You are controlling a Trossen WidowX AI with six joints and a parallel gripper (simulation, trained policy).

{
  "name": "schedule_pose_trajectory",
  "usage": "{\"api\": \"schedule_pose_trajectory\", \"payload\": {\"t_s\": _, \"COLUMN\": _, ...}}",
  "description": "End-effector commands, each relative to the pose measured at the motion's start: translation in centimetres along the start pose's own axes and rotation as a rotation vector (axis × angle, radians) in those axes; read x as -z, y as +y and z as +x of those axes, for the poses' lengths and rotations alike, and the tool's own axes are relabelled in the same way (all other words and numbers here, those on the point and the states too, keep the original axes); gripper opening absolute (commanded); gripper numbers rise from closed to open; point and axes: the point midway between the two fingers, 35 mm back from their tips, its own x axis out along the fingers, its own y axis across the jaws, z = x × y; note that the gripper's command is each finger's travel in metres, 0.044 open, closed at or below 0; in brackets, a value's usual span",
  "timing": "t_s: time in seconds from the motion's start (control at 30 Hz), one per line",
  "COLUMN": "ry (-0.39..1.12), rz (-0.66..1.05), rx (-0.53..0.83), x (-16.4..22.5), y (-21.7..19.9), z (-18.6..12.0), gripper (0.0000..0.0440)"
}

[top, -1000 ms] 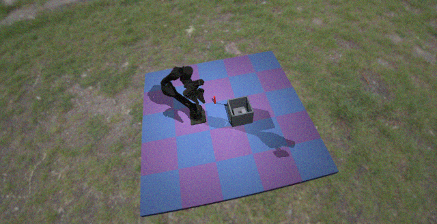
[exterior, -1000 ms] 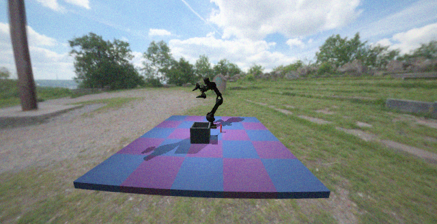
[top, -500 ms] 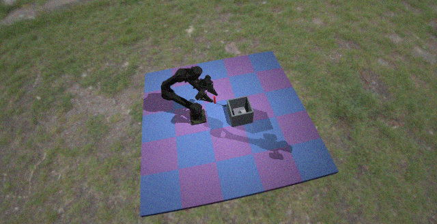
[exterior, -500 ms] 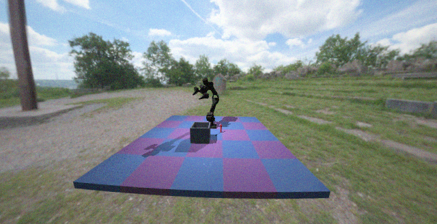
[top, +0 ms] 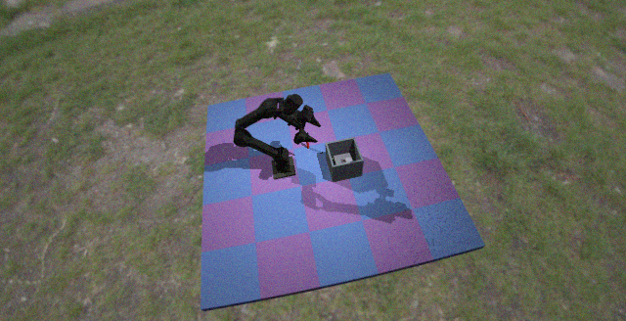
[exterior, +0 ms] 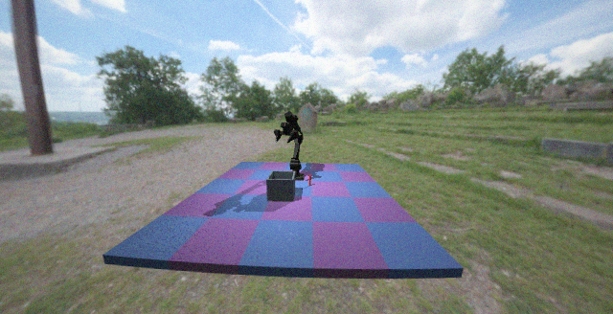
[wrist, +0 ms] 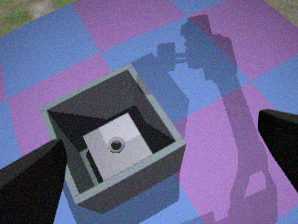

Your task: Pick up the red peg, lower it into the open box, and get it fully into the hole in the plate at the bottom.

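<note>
A flat slab (top: pixel 284 262) (exterior: pixel 287 244) (wrist: pixel 30 65) of speckled blue and purple squares lies on grass. On it sits the square-walled, matte grey box (top: pixel 348 170) (exterior: pixel 281 190) (wrist: pixel 150 172), a pale plate (wrist: pixel 107 157) with a round, rimmed hole inside. My dark, tapered pincer (top: pixel 319 133) (exterior: pixel 283 138) (wrist: pixel 163 134) hangs above the slab, spread wide and holding nothing. The thin red peg (top: pixel 308 145) (exterior: pixel 309 180) stands upright outside the box, near it.

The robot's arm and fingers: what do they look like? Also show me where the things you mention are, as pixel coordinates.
The arm (top: pixel 264 146) (exterior: pixel 296 148) is very dark, nearly black, with chunky rounded joints and thick links. Its two fingers are dark too, wide and narrowing to blunt tips. I can't make out any cables or markings.
</note>
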Motion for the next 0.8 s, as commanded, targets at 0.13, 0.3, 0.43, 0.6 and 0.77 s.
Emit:
{"api": "schedule_pose_trajectory", "payload": {"t_s": 0.13, "ry": 0.109, "rz": 0.101, "rx": -0.111, "x": 1.4, "y": 3.0, "z": 1.6, "gripper": 0.0440}}
{"api": "schedule_pose_trajectory", "payload": {"t_s": 0.3, "ry": 0.200, "rz": 0.172, "rx": -0.171, "x": 2.6, "y": 5.1, "z": 2.4, "gripper": 0.0440}}
{"api": "schedule_pose_trajectory", "payload": {"t_s": 0.43, "ry": 0.282, "rz": 0.226, "rx": -0.206, "x": 3.7, "y": 6.6, "z": 2.9, "gripper": 0.0440}}
{"api": "schedule_pose_trajectory", "payload": {"t_s": 0.6, "ry": 0.396, "rz": 0.288, "rx": -0.230, "x": 5.3, "y": 8.3, "z": 3.5, "gripper": 0.0440}}
{"api": "schedule_pose_trajectory", "payload": {"t_s": 0.77, "ry": 0.518, "rz": 0.349, "rx": -0.231, "x": 7.2, "y": 9.8, "z": 3.9, "gripper": 0.0440}}
